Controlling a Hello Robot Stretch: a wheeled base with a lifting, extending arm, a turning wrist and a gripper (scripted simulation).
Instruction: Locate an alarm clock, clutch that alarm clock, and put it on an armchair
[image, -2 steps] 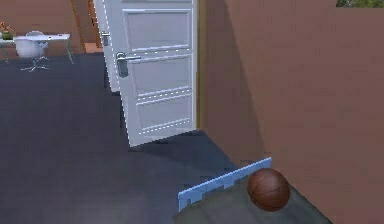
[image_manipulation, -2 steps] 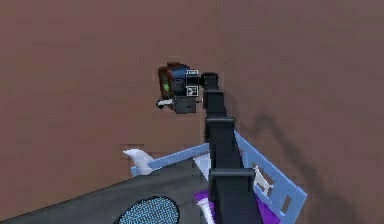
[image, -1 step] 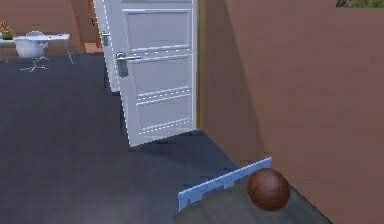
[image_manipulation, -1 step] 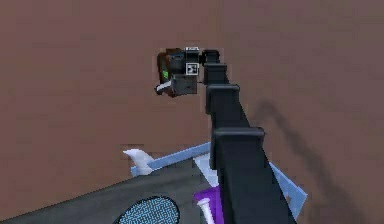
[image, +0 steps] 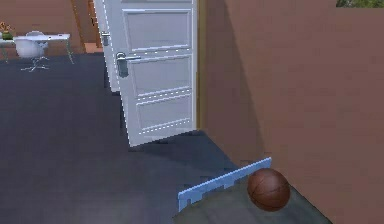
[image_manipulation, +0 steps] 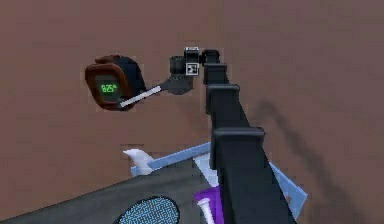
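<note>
Brown bare wall (image_manipulation: 300, 50) backed the arm side view, and against it the dark square-barred arm (image_manipulation: 235, 130) reached out with the gripper (image_manipulation: 138, 97) at its far end. At the fingers hung the round, reddish-brown, dark-faced alarm clock (image_manipulation: 110, 86), clear of every surface, so the gripper held it; how the jaws were set could not be told. Carrying it raised and off the wall probably kept it from snagging while the base drove on to look for an armchair. Its lit green digits were too small to read with certainty, and no label could be made out. Ahead, a white panelled door (image: 160, 70) stood ajar over dark floor (image: 60, 140), with a brown-orange ball (image: 268, 188) lying near the wall on a dark grey, blue-edged furniture top.
</note>
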